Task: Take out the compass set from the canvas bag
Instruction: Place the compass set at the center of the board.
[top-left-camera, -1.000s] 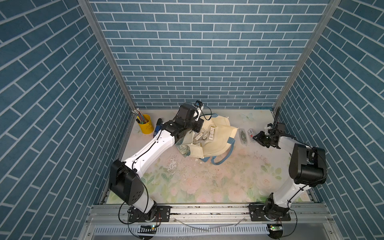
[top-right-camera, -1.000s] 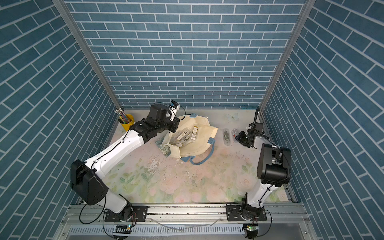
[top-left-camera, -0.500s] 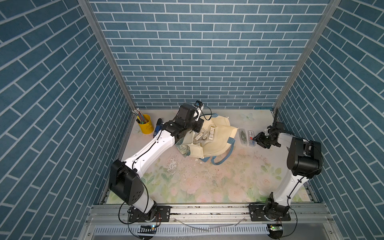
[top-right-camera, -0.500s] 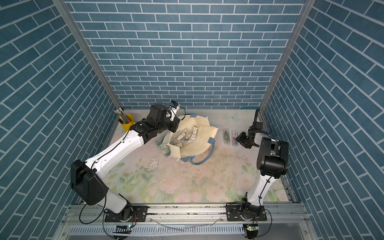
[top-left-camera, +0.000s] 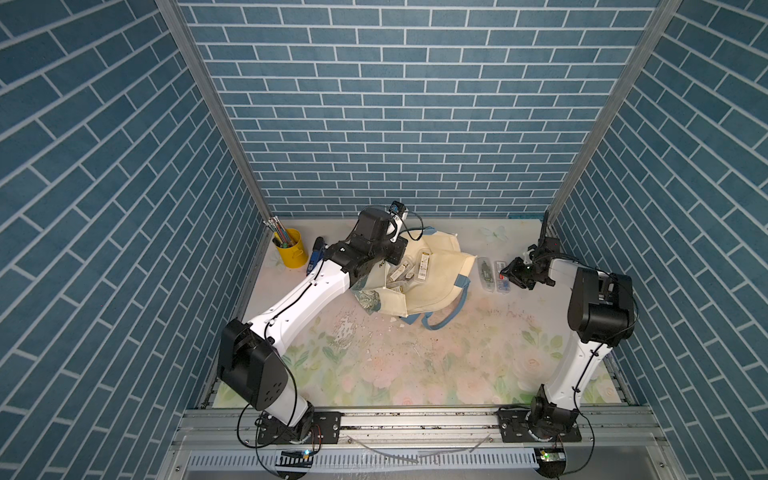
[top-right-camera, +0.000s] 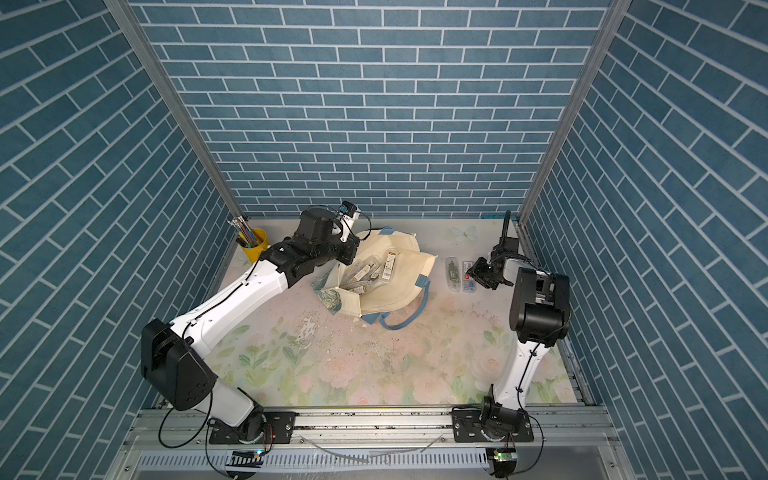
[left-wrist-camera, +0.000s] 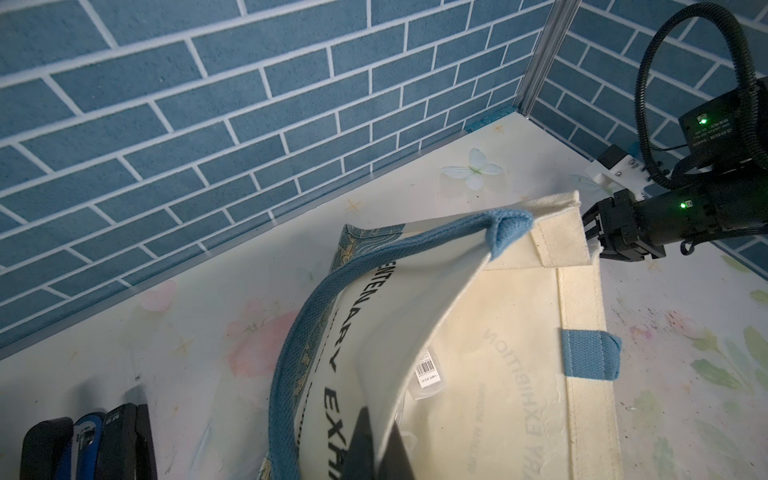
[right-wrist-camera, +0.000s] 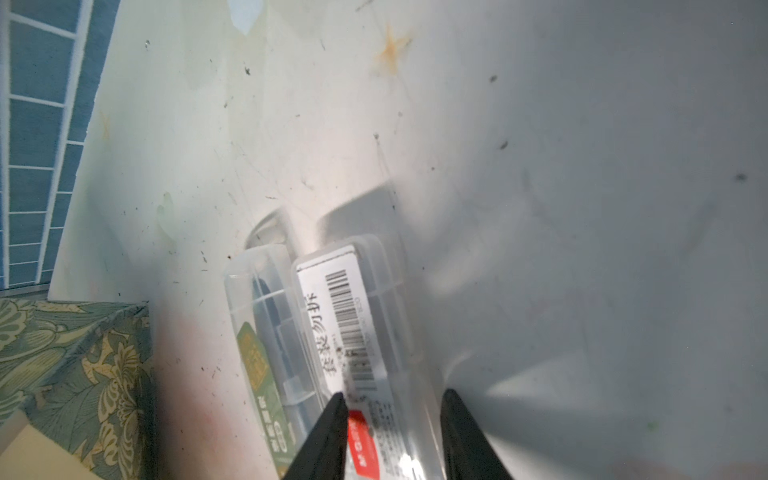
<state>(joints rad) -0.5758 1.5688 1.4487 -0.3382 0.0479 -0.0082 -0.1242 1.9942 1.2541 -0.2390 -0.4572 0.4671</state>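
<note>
Left end effector (left-wrist-camera: 376, 432) is pinched tight on the top wall of the cream canvas bag with blue straps (top-left-camera: 440, 278), holding its mouth open. Right end effector (right-wrist-camera: 395, 399) straddles a clear plastic barcode-labelled compass set case (right-wrist-camera: 357, 316) on the floral bench (top-left-camera: 415, 374), outside the bag. Jaws are apart; can't tell if they grip it. Release fully, retreat straight up, don't drag it.

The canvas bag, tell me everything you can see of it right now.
The canvas bag is a cream cloth tote with blue strap handles, a blue-green floral band along its bottom and dark printed lettering. It lies slumped on its side on the floral table. The left gripper is shut on its upper wall and holds the mouth open. Several clear plastic cases show inside. One handle loops out flat onto the table.
</note>
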